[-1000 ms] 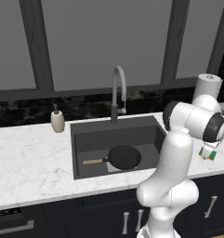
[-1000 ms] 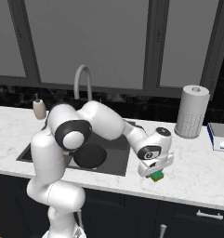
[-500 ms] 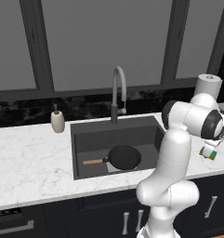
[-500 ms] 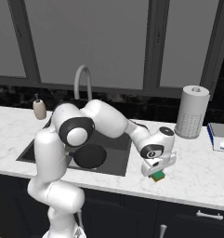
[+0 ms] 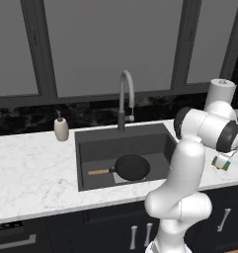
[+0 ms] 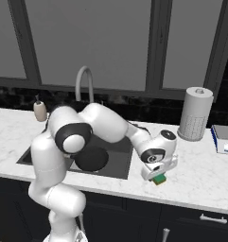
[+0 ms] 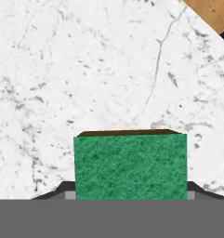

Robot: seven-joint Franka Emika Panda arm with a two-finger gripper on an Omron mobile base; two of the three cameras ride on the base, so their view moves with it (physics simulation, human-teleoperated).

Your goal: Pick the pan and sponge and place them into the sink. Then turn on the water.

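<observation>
Nearest the front counter edge, the two-finger gripper (image 6: 157, 176) hangs at the end of the white arm, out to the right of the basin. Between its fingers sits the small rectangular sponge (image 7: 130, 166) with a green top over a yellow layer. In the hand view the green face lies squarely between the two dark finger tips, which press against its sides, so the gripper looks clamped on the sponge. In the right base view the sponge (image 6: 158, 179) shows against the white marble counter (image 6: 200, 175), though whether it has left the surface at all is hard to tell.

Further back, the large rectangular dark grey sink (image 5: 96, 143) already holds the small round black frying pan (image 5: 132, 166), lying flat on the bottom with its short light wooden handle pointing left. That part of the task looks done.

Behind the basin stands the tall arched grey gooseneck faucet (image 5: 126, 99), with no blue stream of water falling from it, so it appears shut off. A beige soap dispenser (image 5: 61, 128) stands at the left, and a white paper towel roll (image 6: 196, 113) at the far right.

By my reading, what remains is carrying the sponge over to the basin, releasing it, then opening the tap.
</observation>
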